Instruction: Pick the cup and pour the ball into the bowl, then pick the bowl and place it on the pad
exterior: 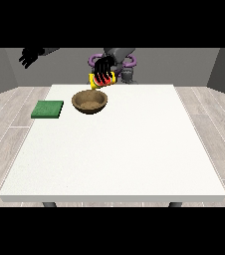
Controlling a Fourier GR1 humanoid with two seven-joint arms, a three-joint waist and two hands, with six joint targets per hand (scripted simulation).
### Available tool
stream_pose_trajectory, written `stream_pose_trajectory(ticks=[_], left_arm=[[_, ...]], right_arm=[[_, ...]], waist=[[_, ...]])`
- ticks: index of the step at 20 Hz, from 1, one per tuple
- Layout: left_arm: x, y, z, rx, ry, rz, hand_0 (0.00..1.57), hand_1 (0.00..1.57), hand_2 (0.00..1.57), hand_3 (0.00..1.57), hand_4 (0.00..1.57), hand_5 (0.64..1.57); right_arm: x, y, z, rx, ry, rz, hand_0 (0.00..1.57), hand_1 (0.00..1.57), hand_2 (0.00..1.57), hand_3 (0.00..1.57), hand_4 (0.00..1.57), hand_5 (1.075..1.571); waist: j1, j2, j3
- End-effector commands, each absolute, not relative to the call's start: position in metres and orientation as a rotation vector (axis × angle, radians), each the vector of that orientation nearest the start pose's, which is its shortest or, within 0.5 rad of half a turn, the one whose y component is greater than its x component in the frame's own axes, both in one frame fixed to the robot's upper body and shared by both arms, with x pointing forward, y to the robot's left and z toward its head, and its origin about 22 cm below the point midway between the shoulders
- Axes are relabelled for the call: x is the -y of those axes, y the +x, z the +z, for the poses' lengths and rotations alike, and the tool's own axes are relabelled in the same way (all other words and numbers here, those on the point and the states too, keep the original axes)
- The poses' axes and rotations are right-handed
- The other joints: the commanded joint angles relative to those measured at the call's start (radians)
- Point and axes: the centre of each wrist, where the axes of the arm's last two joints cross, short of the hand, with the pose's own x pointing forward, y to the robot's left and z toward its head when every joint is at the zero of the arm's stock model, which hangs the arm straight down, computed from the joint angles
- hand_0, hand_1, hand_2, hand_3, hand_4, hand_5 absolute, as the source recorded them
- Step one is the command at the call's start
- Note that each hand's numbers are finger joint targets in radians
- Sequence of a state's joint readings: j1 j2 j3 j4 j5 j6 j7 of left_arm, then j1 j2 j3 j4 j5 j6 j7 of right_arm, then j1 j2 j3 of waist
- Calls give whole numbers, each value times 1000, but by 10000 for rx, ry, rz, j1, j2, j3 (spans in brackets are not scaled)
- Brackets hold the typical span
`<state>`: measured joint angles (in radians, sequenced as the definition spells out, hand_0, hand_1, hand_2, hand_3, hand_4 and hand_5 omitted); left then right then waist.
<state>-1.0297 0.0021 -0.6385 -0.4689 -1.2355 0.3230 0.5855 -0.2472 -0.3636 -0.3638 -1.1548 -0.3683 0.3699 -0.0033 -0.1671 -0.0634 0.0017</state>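
Pouring is the step now: the hand at the view's right (103, 71) grips the yellow cup (101, 80), held above the wooden bowl's (89, 102) far rim. Tip it over the bowl's middle. No ball shows. The green pad (48, 109) waits beside the bowl.

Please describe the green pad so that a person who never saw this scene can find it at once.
Look at the large white table and go to its far corner at the view's left. The pad lies flat there, to the left of the brown bowl. It is the only green, square and flat thing on the table.
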Motion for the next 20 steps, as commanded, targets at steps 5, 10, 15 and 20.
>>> stream_pose_trajectory(ticks=[5,10,15,20], left_arm=[[-20,360,23,11888,15674,-16696,333,333,1276,1571,1091,1569],[-15,365,43,11966,15055,-17242,0,0,1056,1547,1106,1570],[-88,393,63,14234,13399,-12424,805,805,1571,1563,1168,1561],[-123,403,104,15923,9612,-7314,635,635,936,669,1285,1545]], right_arm=[[367,300,8,15435,1269,-717,0,0,0,329,686,1549],[398,290,22,15147,896,-1082,0,0,0,143,726,1546],[394,275,5,15088,192,-1580,0,0,0,143,726,1546],[384,271,-7,14555,65,-2091,0,0,0,132,777,1559]], waist=[[-191,-128,-10],[236,-534,-16],[986,-593,-46],[1959,-885,-139]])
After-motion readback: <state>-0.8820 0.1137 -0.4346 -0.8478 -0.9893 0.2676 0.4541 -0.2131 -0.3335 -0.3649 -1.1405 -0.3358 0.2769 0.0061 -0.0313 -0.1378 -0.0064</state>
